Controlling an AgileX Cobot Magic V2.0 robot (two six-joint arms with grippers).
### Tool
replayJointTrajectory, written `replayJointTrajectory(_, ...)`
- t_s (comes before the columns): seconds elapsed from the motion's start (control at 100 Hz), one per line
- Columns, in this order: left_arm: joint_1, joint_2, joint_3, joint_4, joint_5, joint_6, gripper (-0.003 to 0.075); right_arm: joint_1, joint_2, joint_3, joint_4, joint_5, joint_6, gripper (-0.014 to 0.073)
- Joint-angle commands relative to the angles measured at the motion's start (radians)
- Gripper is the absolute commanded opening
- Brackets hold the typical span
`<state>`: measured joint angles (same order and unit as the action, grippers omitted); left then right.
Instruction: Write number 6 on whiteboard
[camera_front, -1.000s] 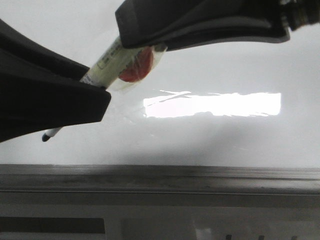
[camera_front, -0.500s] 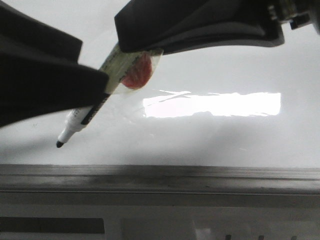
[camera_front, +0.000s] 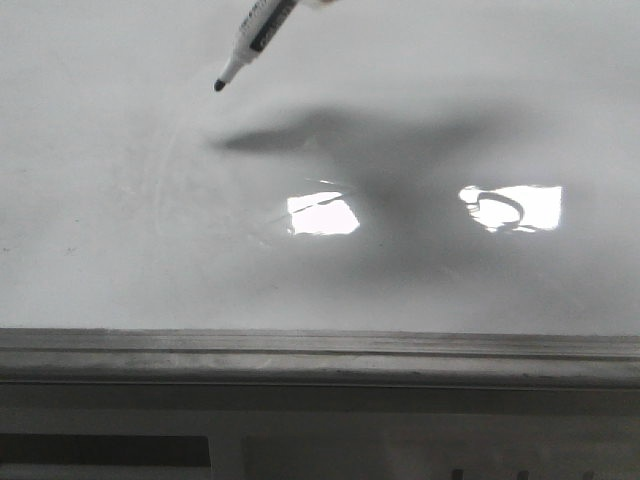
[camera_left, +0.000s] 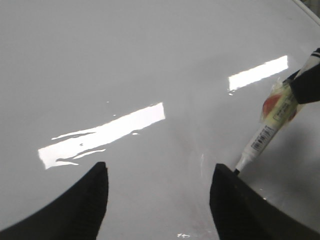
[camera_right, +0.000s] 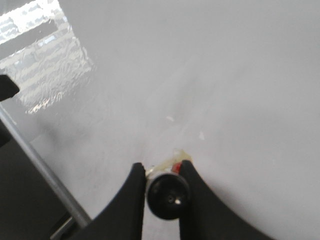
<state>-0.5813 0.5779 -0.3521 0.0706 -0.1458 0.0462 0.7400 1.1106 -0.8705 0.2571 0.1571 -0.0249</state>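
The marker (camera_front: 255, 38) hangs over the whiteboard (camera_front: 100, 200) at about eleven o'clock, tip toward seven, the rail (camera_front: 320, 355) at six.

Right claw (camera_right: 161, 175): fingers closed on the marker (camera_right: 168, 195) barrel, gripped end-on. Left claw (camera_left: 159, 172): fingers spread apart, holding nothing.

Glossy whiteboard (camera_front: 120, 250) under the right pincer (camera_right: 162, 175), bare, faintly smudged. Grey edge rail (camera_front: 320, 355) along the near side
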Motion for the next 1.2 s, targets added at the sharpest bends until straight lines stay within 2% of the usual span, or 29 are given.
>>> replayJointTrajectory(0.0, 0.015, -0.001, -0.033, -0.014, -0.07, -0.013, 0.0417, -0.019, 0.032, -0.048, -0.011, -0.107, -0.01, -0.0064)
replayJointTrajectory(0.06, 0.015, -0.001, -0.033, -0.014, -0.07, -0.02, 0.0417, -0.023, 0.076, -0.046, -0.011, -0.108, -0.01, -0.0064)
replayJointTrajectory(0.15, 0.015, -0.001, -0.033, -0.014, -0.07, -0.026, 0.0417, -0.018, 0.153, -0.038, -0.011, -0.029, -0.01, -0.0064)
replayJointTrajectory(0.24, 0.015, -0.001, -0.033, -0.016, -0.07, -0.026, 0.0388, 0.004, 0.207, 0.009, 0.002, -0.019, -0.01, -0.0064)
replayJointTrajectory(0.32, 0.015, -0.001, -0.033, -0.016, -0.07, -0.026, 0.0363, 0.028, 0.203, 0.03, 0.002, 0.01, -0.01, -0.0064)
replayJointTrajectory(0.45, 0.015, -0.001, -0.033, -0.016, -0.07, -0.026, 0.0363, 0.038, 0.12, 0.03, -0.028, 0.116, -0.01, -0.0064)
replayJointTrajectory(0.63, 0.015, -0.001, -0.033, -0.014, -0.07, -0.026, 0.0363, 0.028, 0.04, 0.002, -0.043, 0.064, -0.01, -0.0064)
replayJointTrajectory(0.88, 0.015, -0.001, -0.033, -0.014, -0.069, -0.026, 0.0363, 0.065, 0.187, -0.085, -0.048, 0.052, -0.01, -0.0064)
replayJointTrajectory(1.07, 0.015, -0.001, -0.033, 0.026, -0.06, -0.026, 0.0363, 0.081, 0.139, -0.092, -0.049, 0.054, -0.01, -0.0064)
replayJointTrajectory(1.19, -0.056, 0.022, -0.033, 0.116, -0.031, -0.026, 0.0364, 0.112, 0.085, -0.092, -0.049, 0.073, -0.01, -0.0064)
